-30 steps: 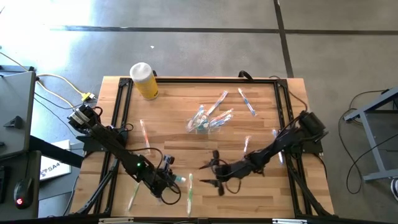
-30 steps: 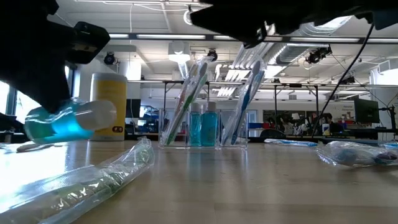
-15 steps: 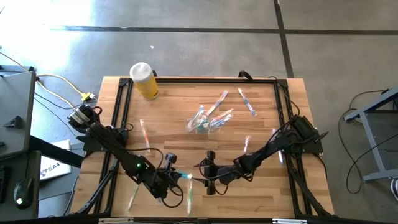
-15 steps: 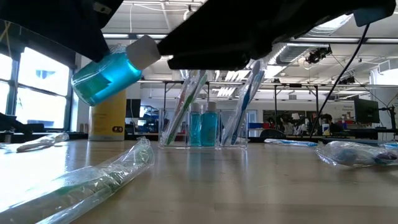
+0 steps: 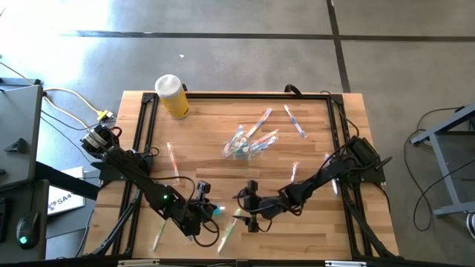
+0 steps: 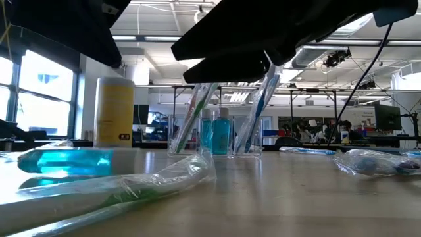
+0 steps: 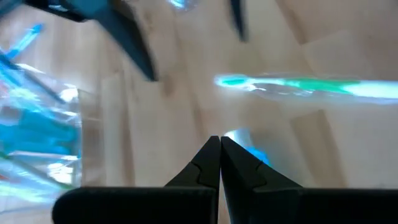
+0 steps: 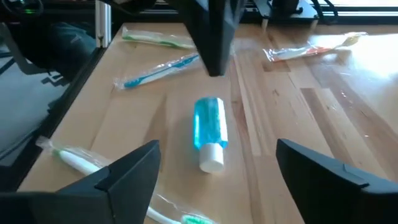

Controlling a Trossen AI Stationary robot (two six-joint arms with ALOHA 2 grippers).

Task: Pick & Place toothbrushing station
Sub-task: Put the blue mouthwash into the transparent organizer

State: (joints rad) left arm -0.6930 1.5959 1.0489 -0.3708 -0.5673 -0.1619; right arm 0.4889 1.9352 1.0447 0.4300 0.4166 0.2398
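One small blue tube (image 8: pixel 209 132) lies flat near the surface's (image 5: pixel 312 230) front edge, white cap toward the spread right gripper (image 5: pixel 250 208); left gripper (image 5: pixel 202 216) pressed together.

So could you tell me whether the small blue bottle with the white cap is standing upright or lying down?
Lying down. The small blue bottle rests on its side on the table, white cap level with the body, apart from the right gripper's open fingers.

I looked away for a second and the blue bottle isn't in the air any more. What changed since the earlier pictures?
The left gripper had lifted the small blue bottle; now the bottle lies on the table, free, below that shut gripper. The right gripper moved in toward it and opened wide. The wrapped green toothbrush beside it got turned. The clear container and yellow bottle stayed put.
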